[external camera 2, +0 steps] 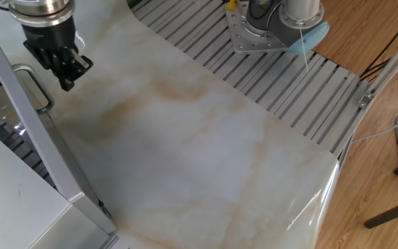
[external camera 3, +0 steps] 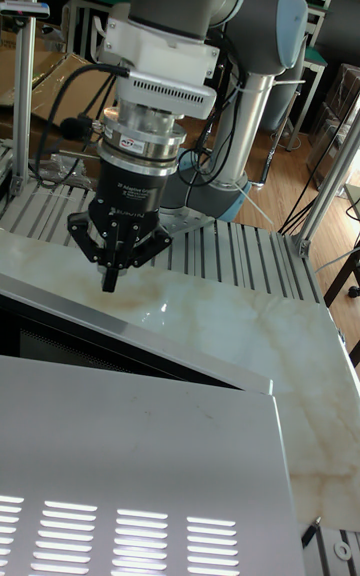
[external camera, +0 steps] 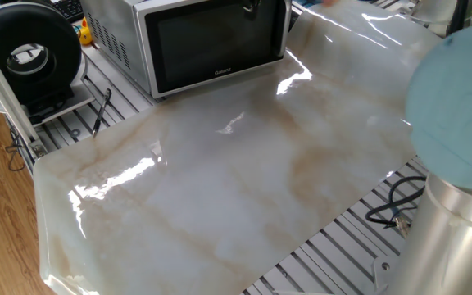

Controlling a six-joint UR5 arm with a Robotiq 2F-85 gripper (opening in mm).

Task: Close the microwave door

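The silver-grey microwave (external camera: 113, 33) stands at the back of the marble table. Its dark glass door (external camera: 211, 41) faces the table. In the tall fixed view the door's top edge (external camera 3: 150, 336) angles away from the microwave's top (external camera 3: 130, 456), so it stands slightly ajar. My gripper (external camera 2: 66, 84) is shut with nothing in it. It hangs just in front of the door, close to the metal handle (external camera 2: 36, 86); I cannot tell whether it touches. Only the gripper's tip (external camera: 251, 8) shows at the top edge of one fixed view. The gripper (external camera 3: 110, 281) points straight down.
A round black fan-like device (external camera: 27, 53) and a yellow duck (external camera: 85, 33) sit left of the microwave. The marble tabletop (external camera: 244, 180) spreads in front of the door. The arm's base (external camera 2: 275, 24) and loose cables (external camera: 396, 209) sit on the slatted frame.
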